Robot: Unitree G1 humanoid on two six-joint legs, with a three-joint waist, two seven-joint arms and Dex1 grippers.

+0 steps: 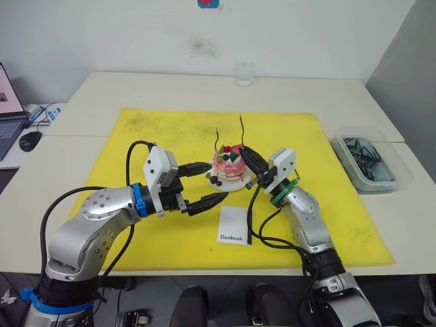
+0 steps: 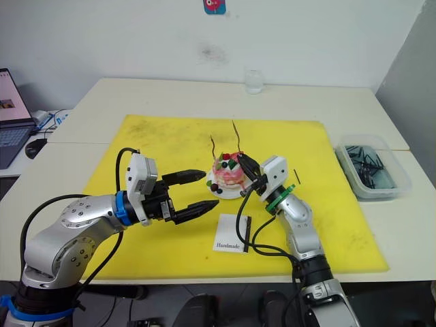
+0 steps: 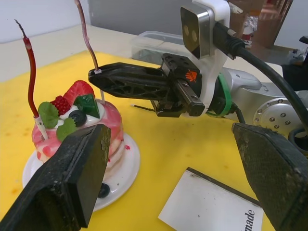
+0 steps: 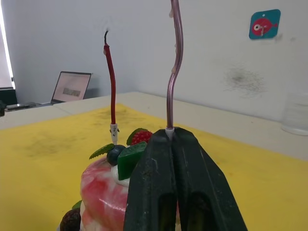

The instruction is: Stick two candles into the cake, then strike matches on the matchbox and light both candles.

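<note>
Mat [image 1: 170, 129] yellow on pale table [image 1: 136, 88] | white wall [image 1: 136, 34] behind | laptop [image 1: 8, 112] beside

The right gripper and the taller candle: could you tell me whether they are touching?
Touching. In the right wrist view the right gripper has its fingers shut on the candle at its pale base, just above the cake.

A lab or office test room is showing here: pale tables [image 1: 204, 92] are standing pushed together against a bare white wall [image 1: 136, 34], with a yellow mat [image 1: 170, 136] lying across them as a work area. A laptop [image 1: 8, 112] and mouse [image 1: 30, 140] are sitting on a side desk, and a clear plastic bin [image 1: 371, 162] of small dark parts is resting at the table's right edge.
</note>
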